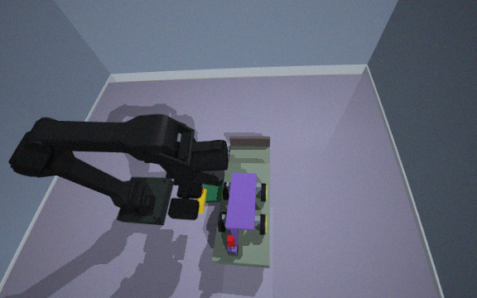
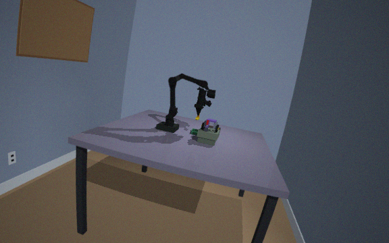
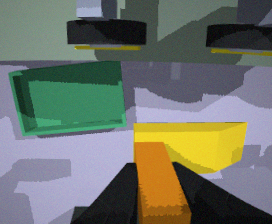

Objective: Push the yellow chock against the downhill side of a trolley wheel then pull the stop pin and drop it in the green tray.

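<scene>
My gripper (image 3: pixel 151 171) (image 2: pixel 198 115) is shut on the orange handle of the yellow chock (image 3: pixel 202 145) (image 1: pixel 202 202) (image 2: pixel 197 118) and holds it in the air, on the arm's side of the ramp (image 1: pixel 255 257) (image 2: pixel 208 136). The purple trolley (image 1: pixel 242 200) (image 2: pixel 211 120) stands on the ramp; two of its wheels show at the top of the wrist view. The red-headed stop pin (image 1: pixel 230 241) (image 2: pixel 207 123) stands upright at the trolley's near end in the top view. The green tray (image 3: pixel 77 105) (image 1: pixel 212 194) (image 2: pixel 194 131) lies beside the ramp, partly hidden by the arm in the top view.
The ramp has a brown end board (image 1: pixel 249 141) at its far end in the top view. The arm's dark base (image 1: pixel 160 207) (image 2: pixel 167 127) stands on the table (image 1: pixel 325 186) (image 2: pixel 167 153) to the left of the tray. The arm arches above the base and reaches over toward the ramp's side.
</scene>
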### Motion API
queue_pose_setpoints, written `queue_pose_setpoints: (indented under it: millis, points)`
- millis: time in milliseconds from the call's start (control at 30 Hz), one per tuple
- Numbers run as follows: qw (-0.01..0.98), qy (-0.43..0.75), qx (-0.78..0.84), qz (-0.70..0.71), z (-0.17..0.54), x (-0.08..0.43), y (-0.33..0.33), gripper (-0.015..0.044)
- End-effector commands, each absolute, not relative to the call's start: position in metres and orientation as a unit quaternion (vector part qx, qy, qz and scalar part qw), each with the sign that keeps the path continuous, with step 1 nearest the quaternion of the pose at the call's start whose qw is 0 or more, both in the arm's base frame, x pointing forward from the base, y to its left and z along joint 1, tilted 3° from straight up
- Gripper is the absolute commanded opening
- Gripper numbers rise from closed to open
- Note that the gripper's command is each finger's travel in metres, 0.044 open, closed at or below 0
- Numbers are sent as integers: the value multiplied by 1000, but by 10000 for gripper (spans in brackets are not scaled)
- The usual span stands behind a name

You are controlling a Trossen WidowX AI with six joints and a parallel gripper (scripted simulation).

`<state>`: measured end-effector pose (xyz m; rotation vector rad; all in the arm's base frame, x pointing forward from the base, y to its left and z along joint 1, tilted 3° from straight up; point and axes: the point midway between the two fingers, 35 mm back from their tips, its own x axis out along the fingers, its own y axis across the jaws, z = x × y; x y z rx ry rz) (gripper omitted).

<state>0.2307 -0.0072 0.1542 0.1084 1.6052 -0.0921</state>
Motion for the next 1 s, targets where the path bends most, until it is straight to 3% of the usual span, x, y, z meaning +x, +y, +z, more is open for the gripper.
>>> queue_pose_setpoints:
  millis: [0, 967]
  points:
    - [693, 718, 52, -41, 153, 237, 7, 0]
    - [693, 717, 56, -38, 145, 275, 117, 0]
